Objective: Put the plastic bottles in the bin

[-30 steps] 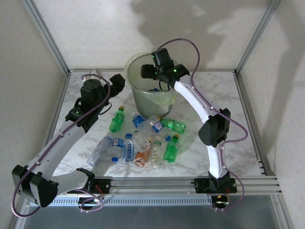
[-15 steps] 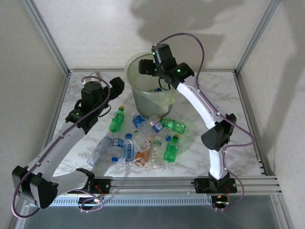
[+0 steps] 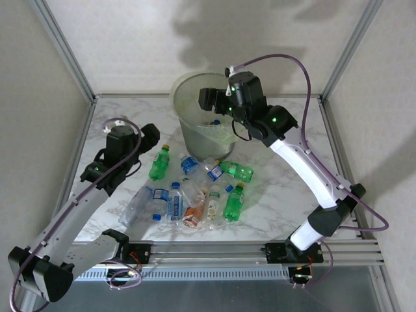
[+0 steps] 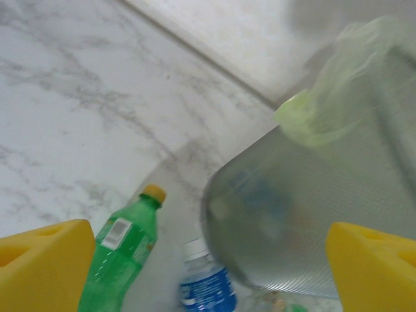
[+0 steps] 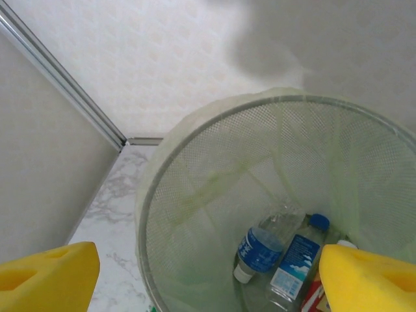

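A loose cluster of small plastic bottles (image 3: 195,195) lies on the table just in front of the bin (image 3: 195,133), where either arm can reach them. Among them are a green bottle with a yellow cap (image 4: 123,247), clear ones with blue labels, and one with an orange-red label (image 3: 193,216). Two clear blue-labelled bottles (image 5: 276,250) lie at the bottom of the bin (so part of the job looks done).

The bin is round and tapers downward. Its wall is finely meshed and see-through, and a thin pale-green liner bag (image 4: 312,110) is crumpled over the rim.

The right gripper (image 3: 207,101) hangs over the bin's mouth, jaws wide and empty, its yellow pads (image 5: 45,276) far apart. The left gripper (image 3: 151,135) hovers beside the bin, near the green bottle. Its jaws are also wide and hold nothing, apparently lining up a pick.

The table (image 3: 286,208) is smooth, with a white marble pattern.
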Controlling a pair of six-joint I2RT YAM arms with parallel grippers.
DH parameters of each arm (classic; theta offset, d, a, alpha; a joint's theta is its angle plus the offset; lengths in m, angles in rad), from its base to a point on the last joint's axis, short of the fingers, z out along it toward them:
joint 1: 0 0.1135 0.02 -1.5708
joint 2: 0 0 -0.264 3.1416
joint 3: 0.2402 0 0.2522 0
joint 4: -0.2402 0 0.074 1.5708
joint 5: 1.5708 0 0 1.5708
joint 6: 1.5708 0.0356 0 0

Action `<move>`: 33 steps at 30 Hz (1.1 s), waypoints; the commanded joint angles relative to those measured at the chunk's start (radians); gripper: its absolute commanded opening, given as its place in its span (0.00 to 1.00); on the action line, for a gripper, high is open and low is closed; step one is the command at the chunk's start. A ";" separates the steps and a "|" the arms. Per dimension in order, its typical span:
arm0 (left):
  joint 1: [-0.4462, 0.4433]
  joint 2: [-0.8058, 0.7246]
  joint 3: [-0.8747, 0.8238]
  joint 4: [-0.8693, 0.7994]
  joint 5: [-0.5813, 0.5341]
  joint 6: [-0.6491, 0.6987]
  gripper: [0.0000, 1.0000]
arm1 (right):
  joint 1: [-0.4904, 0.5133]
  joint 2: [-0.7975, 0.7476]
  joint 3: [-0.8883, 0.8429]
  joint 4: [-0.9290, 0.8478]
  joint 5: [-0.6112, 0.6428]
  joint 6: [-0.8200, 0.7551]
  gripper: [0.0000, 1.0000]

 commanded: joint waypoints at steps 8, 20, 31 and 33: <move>0.021 0.178 -0.120 0.081 0.059 0.006 0.97 | 0.023 -0.184 -0.231 0.080 0.020 0.074 0.90; 0.033 0.443 -0.115 0.188 0.109 0.054 0.96 | 0.023 -0.231 -0.306 0.091 0.025 0.101 0.92; 0.031 0.564 -0.099 0.202 0.081 0.083 0.95 | 0.023 -0.238 -0.340 0.099 0.031 0.113 0.94; 0.031 0.581 -0.095 0.211 0.078 0.086 0.94 | 0.024 -0.238 -0.345 0.099 0.030 0.114 0.94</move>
